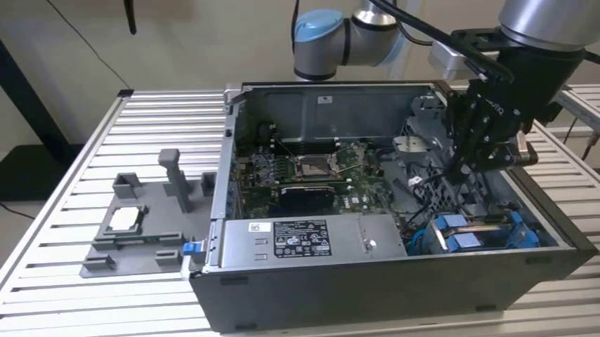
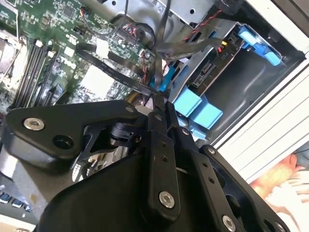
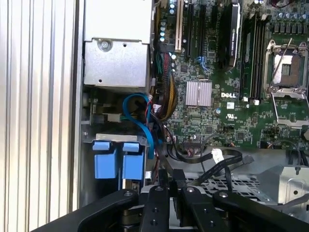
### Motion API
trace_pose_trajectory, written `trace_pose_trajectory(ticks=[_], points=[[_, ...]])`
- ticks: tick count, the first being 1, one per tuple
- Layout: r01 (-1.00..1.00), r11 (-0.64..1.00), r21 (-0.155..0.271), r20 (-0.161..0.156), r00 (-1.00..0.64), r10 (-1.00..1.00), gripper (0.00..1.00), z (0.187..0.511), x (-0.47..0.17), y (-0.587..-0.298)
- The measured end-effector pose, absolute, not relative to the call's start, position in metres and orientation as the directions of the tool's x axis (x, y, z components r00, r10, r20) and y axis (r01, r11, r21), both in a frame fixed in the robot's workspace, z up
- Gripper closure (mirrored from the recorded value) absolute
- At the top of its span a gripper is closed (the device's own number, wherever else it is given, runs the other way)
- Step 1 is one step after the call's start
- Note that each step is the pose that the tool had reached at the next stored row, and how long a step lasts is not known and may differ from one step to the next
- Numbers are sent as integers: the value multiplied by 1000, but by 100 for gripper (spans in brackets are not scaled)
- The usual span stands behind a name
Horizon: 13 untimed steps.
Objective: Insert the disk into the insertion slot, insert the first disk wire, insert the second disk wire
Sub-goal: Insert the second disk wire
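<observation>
The disk [image 1: 471,236] sits in the insertion slot [image 1: 518,210] at the front right corner of the open computer case, its blue carrier tabs [image 3: 118,163] facing up. In the second wrist view the same tabs [image 2: 198,108] stand beside the grey cage [image 2: 195,60]. My gripper [image 1: 457,170] hangs inside the case just behind the cage. Its fingers [image 2: 155,108] are closed together on the end of a black flat wire [image 2: 113,72] that carries a white tag. A blue wire [image 3: 141,121] curves down beside the disk. In the first wrist view my gripper [image 3: 171,176] is next to the blue tabs.
The motherboard [image 1: 310,175] fills the case floor, with its open processor socket [image 3: 289,67]. A grey labelled power supply box [image 1: 300,239] lies along the front. Bundled wires [image 3: 166,92] crowd the gap by the cage. A grey fixture [image 1: 140,225] rests on the slatted table at the exterior view's left.
</observation>
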State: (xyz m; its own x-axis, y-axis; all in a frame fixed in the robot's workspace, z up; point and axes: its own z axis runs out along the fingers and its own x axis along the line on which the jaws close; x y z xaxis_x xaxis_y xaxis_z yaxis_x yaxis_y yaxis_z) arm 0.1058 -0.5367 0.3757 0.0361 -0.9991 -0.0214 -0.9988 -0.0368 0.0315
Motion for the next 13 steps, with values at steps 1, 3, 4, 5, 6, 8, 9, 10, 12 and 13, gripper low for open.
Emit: trace_pose_trajectory(ticks=[1,3,4,5,6,8,9,10,12,13], points=[[-999,-37,36,-22,36,-999,84,375,107,-538],[-998,-37,44,-22,36,-999,84,374,109,-542],[-998,-37,47,-23,36,-999,84,373,110,-544],[-998,-37,49,-23,36,-999,84,373,111,-545],[-998,-37,52,-24,36,-999,84,372,112,-547],[-998,-37,56,-25,36,-999,84,370,115,-550],[-998,-37,57,-26,36,-999,84,369,117,-552],[-998,-37,59,-27,35,-999,84,368,118,-554],[-997,-37,62,-28,35,-999,84,366,121,-557],[-997,-37,63,-29,35,-999,84,365,123,-559]])
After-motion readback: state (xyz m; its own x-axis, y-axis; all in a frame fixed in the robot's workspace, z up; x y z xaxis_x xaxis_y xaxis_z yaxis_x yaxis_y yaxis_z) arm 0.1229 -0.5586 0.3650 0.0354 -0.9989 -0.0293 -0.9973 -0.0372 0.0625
